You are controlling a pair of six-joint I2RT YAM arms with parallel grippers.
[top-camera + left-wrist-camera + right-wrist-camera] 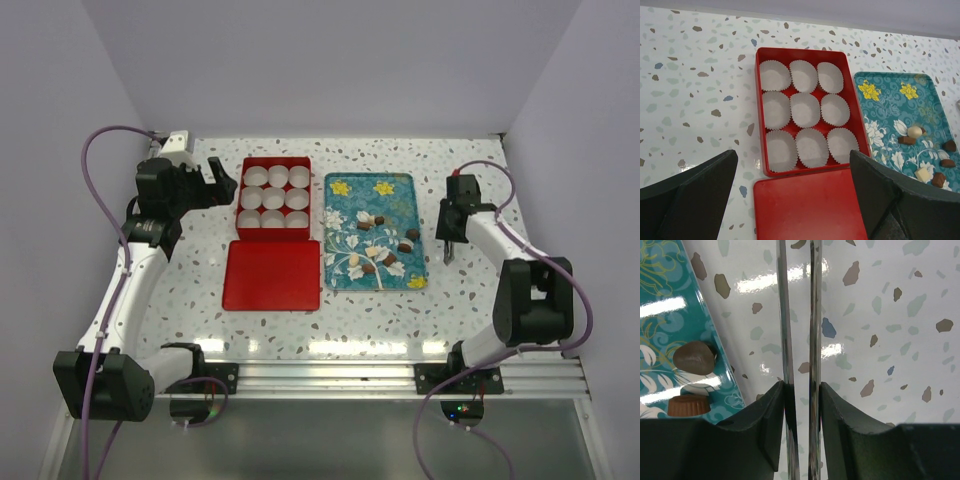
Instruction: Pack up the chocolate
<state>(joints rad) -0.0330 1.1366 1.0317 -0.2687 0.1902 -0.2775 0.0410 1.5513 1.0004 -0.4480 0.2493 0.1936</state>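
Chocolate (406, 246) sits on the tray (395, 205) at nine o'clock from your right claw (447, 255), which holds metal tongs, nearer than the wide-open left claw (225, 185).

No writing, number, label or brand can be read on the red box (275, 161), lid (271, 274) or teal tray (410, 205).
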